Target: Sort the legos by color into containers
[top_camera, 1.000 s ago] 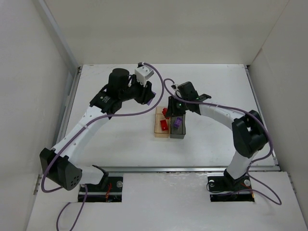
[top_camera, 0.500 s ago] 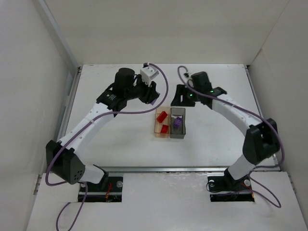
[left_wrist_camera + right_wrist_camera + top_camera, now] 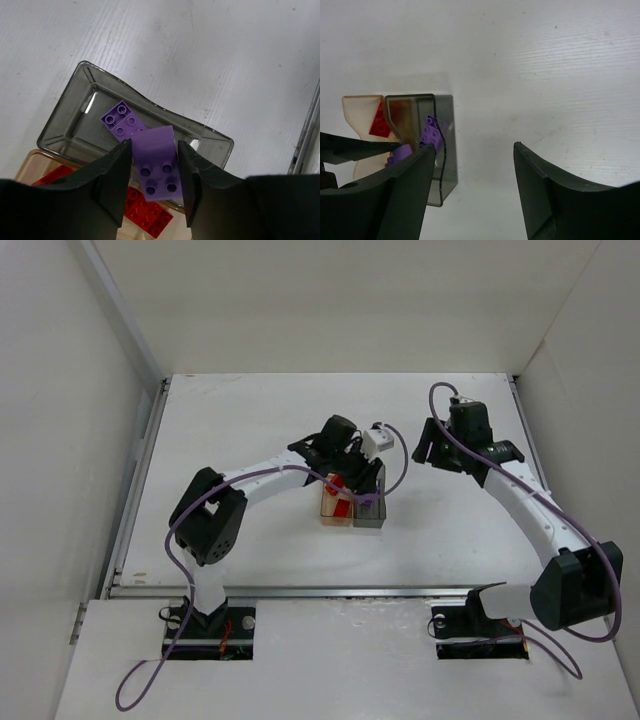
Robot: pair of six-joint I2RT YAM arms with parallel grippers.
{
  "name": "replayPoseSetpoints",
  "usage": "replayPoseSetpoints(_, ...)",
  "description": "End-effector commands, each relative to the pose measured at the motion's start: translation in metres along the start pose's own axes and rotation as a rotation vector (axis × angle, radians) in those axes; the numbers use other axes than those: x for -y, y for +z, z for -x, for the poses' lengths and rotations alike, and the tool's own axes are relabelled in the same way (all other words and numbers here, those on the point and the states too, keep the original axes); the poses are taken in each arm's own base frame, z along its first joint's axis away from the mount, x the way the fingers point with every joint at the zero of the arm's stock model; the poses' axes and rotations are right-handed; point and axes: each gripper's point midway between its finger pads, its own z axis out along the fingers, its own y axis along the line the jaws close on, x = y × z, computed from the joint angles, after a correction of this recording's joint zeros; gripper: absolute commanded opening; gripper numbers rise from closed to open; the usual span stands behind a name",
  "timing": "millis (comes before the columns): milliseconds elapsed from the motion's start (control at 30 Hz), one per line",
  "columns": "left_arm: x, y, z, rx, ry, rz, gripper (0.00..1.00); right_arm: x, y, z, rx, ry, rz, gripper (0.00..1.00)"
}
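Now, step: left claw [image 3: 153, 156] grips a purple lego [image 3: 159, 172] over the dark grey bin [image 3: 65, 117].
Right claw [image 3: 472, 150]: wide, empty.
Next move: likely open there, clear of the orange bin [image 3: 30, 161].

white table top [image 3: 250, 430], matt, finely ribbed in the close views, with faint scuffs and dark specks. plain white panels enclose it: left wall [image 3: 60, 440], far wall [image 3: 340, 300], right wall [image 3: 600, 390]. a metal rail [image 3: 340, 590] runs along the near edge and a metal strip [image 3: 138, 480] along the left edge. a white board [image 3: 340, 660] lies nearest. light even, shadows soft.
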Motion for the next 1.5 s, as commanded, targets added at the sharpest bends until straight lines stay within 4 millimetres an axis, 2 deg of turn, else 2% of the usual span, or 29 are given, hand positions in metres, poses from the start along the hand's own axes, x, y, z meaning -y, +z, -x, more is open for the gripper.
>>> replayPoseSetpoints(0, 0.011, -0.004, 0.043, 0.116, 0.091, -0.032, 0.39, 0.006, -0.014, 0.009, 0.054, -0.019, -0.035, 0.69)
replayPoseSetpoints(100, 0.012, -0.004, 0.051, 0.13, 0.099, -0.043, 0.55, 0.007, -0.019, 0.007, 0.054, -0.028, -0.036, 0.7)
replayPoseSetpoints(133, 0.012, -0.005, 0.055, 0.138, 0.104, -0.043, 0.64, 0.007, -0.021, 0.008, 0.062, -0.028, -0.032, 0.72)
replayPoseSetpoints(167, 0.013, -0.005, 0.055, 0.138, 0.104, -0.043, 0.69, 0.008, -0.021, 0.009, 0.066, -0.028, -0.042, 0.72)
replayPoseSetpoints(233, 0.018, -0.007, 0.064, 0.145, 0.113, -0.049, 0.76, 0.009, -0.024, 0.011, 0.078, -0.027, -0.046, 0.79)
replayPoseSetpoints(267, 0.015, -0.008, 0.065, 0.139, 0.109, -0.027, 0.79, 0.012, -0.024, 0.012, 0.085, -0.026, -0.06, 0.84)
replayPoseSetpoints(333, 0.003, -0.022, 0.073, 0.146, 0.082, 0.055, 0.81, 0.017, -0.025, 0.019, 0.105, -0.028, -0.084, 1.0)
replayPoseSetpoints(367, -0.013, -0.034, 0.075, 0.155, 0.043, 0.111, 0.81, 0.023, -0.023, 0.02, 0.101, -0.018, -0.099, 1.0)
replayPoseSetpoints(433, -0.045, -0.067, 0.082, 0.202, -0.088, 0.273, 0.82, 0.033, -0.016, 0.025, 0.082, -0.005, -0.118, 1.0)
replayPoseSetpoints(467, -0.077, -0.086, 0.068, 0.195, -0.171, 0.373, 0.82, 0.05, -0.013, 0.033, 0.086, 0.028, -0.155, 1.0)
replayPoseSetpoints(500, -0.097, -0.102, 0.061, 0.199, -0.231, 0.455, 0.84, 0.059, -0.005, 0.036, 0.069, 0.042, -0.189, 1.0)
replayPoseSetpoints(533, -0.125, -0.125, 0.054, 0.204, -0.287, 0.599, 0.85, 0.068, -0.002, 0.042, 0.072, 0.048, -0.217, 1.0)
replayPoseSetpoints(567, -0.151, -0.153, 0.033, 0.189, -0.371, 0.706, 0.87, 0.086, 0.003, 0.052, 0.069, 0.076, -0.275, 1.0)
replayPoseSetpoints(600, -0.167, -0.171, 0.023, 0.189, -0.408, 0.785, 0.87, 0.091, -0.002, 0.064, 0.097, 0.091, -0.281, 1.0)
replayPoseSetpoints(667, -0.198, -0.216, 0.002, 0.193, -0.478, 0.967, 0.87, 0.106, 0.007, 0.073, 0.086, 0.112, -0.33, 1.0)
replayPoseSetpoints(700, -0.218, -0.244, -0.022, 0.183, -0.544, 1.055, 0.87, 0.113, 0.007, 0.079, 0.092, 0.119, -0.358, 1.0)
replayPoseSetpoints(767, -0.234, -0.276, -0.041, 0.187, -0.592, 1.15, 0.87, 0.115, 0.006, 0.098, 0.123, 0.127, -0.377, 1.0)
replayPoseSetpoints(800, -0.234, -0.289, -0.052, 0.187, -0.613, 1.174, 0.87, 0.116, 0.002, 0.104, 0.135, 0.127, -0.389, 1.0)
replayPoseSetpoints(833, -0.243, -0.311, -0.066, 0.194, -0.638, 1.232, 0.87, 0.116, -0.001, 0.109, 0.151, 0.127, -0.394, 1.0)
replayPoseSetpoints(867, -0.243, -0.322, -0.075, 0.184, -0.644, 1.262, 0.87, 0.114, -0.002, 0.117, 0.175, 0.128, -0.386, 1.0)
replayPoseSetpoints(900, -0.242, -0.336, -0.077, 0.212, -0.648, 1.294, 0.87, 0.112, -0.006, 0.121, 0.195, 0.129, -0.379, 1.0)
replayPoseSetpoints(967, -0.238, -0.354, -0.104, 0.188, -0.672, 1.337, 0.87, 0.103, -0.015, 0.138, 0.271, 0.13, -0.338, 1.0)
replayPoseSetpoints(1000, -0.238, -0.354, -0.104, 0.188, -0.672, 1.337, 0.87, 0.104, -0.017, 0.135, 0.268, 0.13, -0.339, 1.0)
replayPoseSetpoints(1067, -0.231, -0.36, -0.113, 0.187, -0.672, 1.349, 0.87, 0.098, -0.022, 0.144, 0.313, 0.13, -0.312, 1.0)
replayPoseSetpoints(1200, -0.221, -0.362, -0.121, 0.209, -0.669, 1.349, 0.87, 0.096, -0.03, 0.145, 0.341, 0.131, -0.302, 1.0)
replayPoseSetpoints(1333, -0.218, -0.356, -0.12, 0.22, -0.664, 1.317, 0.88, 0.096, -0.03, 0.148, 0.348, 0.122, -0.301, 1.0)
replayPoseSetpoints(1467, -0.218, -0.354, -0.12, 0.234, -0.677, 1.292, 0.88, 0.096, -0.039, 0.153, 0.378, 0.115, -0.304, 1.0)
